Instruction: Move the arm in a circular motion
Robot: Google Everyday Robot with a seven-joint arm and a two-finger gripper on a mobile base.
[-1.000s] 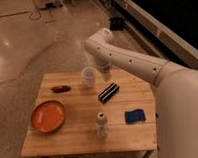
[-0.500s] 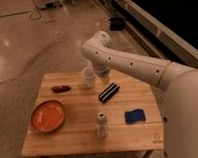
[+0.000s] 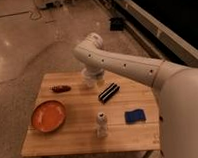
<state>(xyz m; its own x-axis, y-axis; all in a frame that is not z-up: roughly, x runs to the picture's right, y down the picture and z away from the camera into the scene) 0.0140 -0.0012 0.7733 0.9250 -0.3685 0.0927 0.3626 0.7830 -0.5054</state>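
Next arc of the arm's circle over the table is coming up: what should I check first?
1. Gripper partly open, at the arm's low end above the wooden table's far side: ok.
2. Nothing held in the gripper: cannot tell, the wrist hides it.
3. Gap to the white cup: cannot tell, cup and gripper overlap in this view.
4. Black striped bar apart from the arm: ok.
5. White bottle upright, away from the gripper: ok.

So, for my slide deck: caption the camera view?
White arm reaches over wooden table, gripper above its back edge.
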